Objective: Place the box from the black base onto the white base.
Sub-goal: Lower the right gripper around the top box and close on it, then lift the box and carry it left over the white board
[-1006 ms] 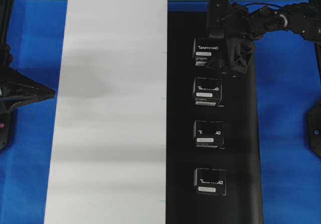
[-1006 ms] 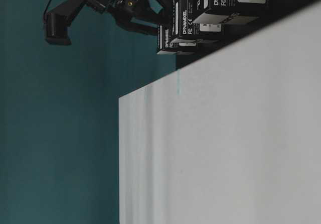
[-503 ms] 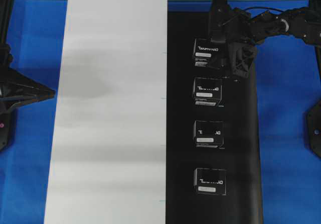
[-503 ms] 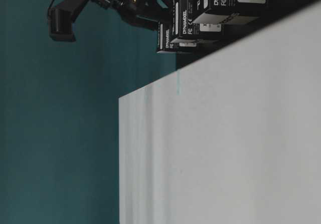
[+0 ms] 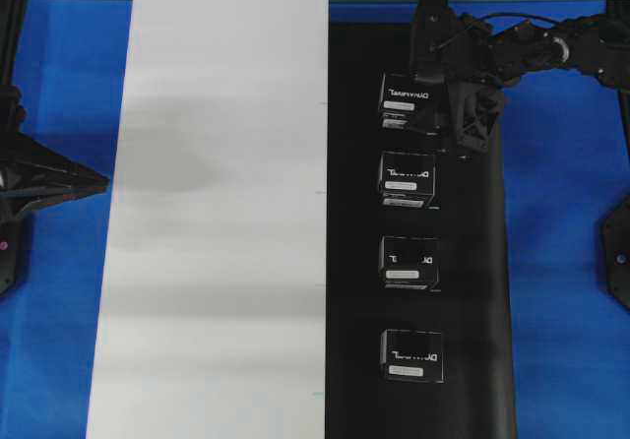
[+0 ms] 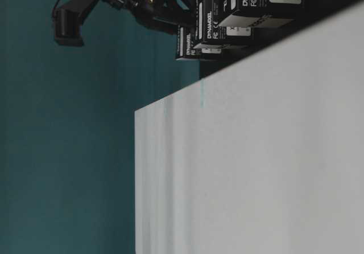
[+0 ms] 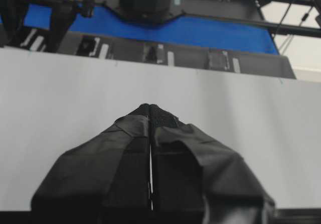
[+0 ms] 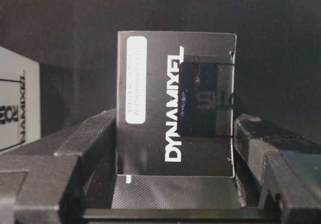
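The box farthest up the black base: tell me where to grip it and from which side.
Grip the box across its two opposite side faces, coming down from above. It stands upright with flat parallel sides, and the right gripper already brackets it, fingers on either flank.

A flat blue worktop [image 5: 561, 213] lies under everything, bare at both sides. Three other small black cardboard cartons with white lettering [image 5: 408, 178] [image 5: 409, 262] [image 5: 412, 354] sit in a row, apart. Behind is a teal backdrop [image 6: 68, 151], possibly a wall.
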Motion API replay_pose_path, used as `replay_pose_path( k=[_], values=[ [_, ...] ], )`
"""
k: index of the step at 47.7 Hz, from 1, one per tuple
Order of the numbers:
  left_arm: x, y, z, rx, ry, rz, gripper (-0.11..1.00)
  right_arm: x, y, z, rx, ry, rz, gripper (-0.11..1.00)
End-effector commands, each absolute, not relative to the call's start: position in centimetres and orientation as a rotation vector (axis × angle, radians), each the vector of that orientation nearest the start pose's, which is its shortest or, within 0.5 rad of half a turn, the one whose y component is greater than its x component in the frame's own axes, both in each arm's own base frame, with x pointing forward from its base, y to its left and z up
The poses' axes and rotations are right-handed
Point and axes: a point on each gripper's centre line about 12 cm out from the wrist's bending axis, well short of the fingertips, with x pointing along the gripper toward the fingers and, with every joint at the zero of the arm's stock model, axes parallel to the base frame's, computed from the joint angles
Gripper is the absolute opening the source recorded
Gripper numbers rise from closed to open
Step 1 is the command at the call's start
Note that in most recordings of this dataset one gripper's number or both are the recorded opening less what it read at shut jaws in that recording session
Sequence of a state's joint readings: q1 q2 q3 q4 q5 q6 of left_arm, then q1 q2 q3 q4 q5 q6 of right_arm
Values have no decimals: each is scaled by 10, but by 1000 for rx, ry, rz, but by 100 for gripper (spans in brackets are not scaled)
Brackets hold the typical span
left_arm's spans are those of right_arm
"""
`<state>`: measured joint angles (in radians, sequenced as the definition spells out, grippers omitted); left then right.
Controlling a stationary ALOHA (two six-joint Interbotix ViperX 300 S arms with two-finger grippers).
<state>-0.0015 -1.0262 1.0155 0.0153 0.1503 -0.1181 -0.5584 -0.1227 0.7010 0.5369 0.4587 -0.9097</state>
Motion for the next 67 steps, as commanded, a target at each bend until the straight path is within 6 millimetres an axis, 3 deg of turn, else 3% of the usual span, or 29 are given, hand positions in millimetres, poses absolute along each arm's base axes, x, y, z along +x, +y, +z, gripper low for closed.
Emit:
replay_pose_path(
  k=[1,16,40,67],
  values=[
    [193,1,331,-103,115,10,-5,303,-155,186,-17,918,-101,58],
    [193,1,332,-101,112,10,-5,299,-149,224,49,900,-61,58],
    [193,1,338,-100,98,9,-5,319,-154,290,21,839,3,58],
    [193,0,337,-101,115,9,-5,363,-155,316,28,800,40,58]
  ],
)
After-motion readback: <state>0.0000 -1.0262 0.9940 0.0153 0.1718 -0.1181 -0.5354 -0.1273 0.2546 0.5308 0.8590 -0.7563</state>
